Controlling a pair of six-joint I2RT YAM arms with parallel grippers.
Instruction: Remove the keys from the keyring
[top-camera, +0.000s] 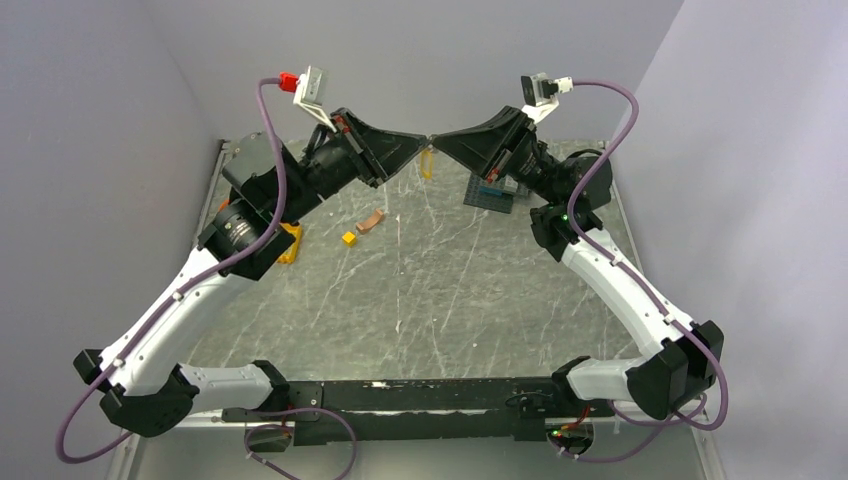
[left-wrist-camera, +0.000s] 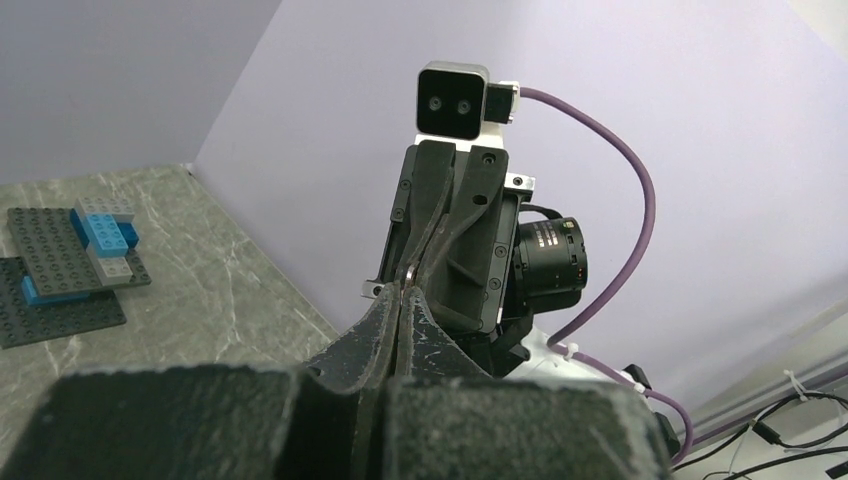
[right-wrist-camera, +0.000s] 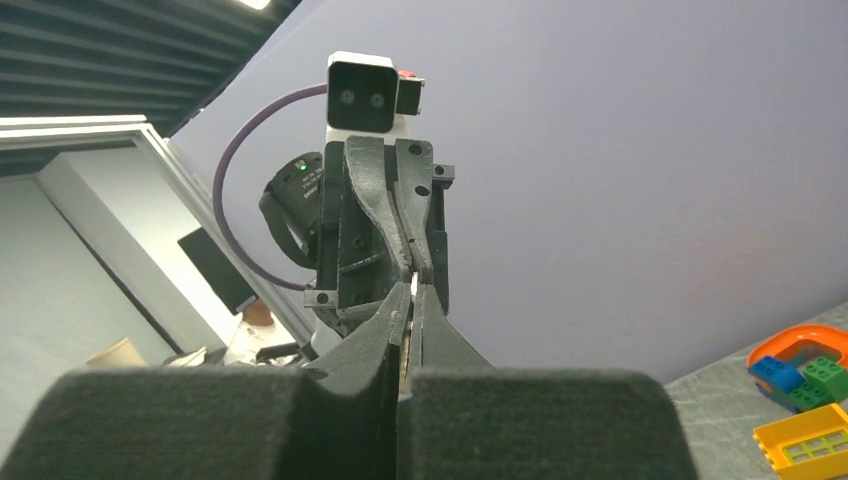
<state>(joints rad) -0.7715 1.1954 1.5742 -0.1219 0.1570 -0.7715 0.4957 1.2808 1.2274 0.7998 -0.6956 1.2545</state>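
Observation:
Both arms are raised over the far middle of the table, and their fingertips meet tip to tip. My left gripper is shut on the keyring, a thin grey metal sliver showing between its fingertips. My right gripper faces it and is shut too, with a thin pale sliver pinched between its fingertips. A small flat yellow key hangs just below the point where the two grippers meet. The ring itself is too small to make out in the top view.
A small yellow cube and a tan piece lie left of centre. An orange-yellow brick sits under the left arm. A dark baseplate with blue blocks lies under the right gripper. Walls stand close behind.

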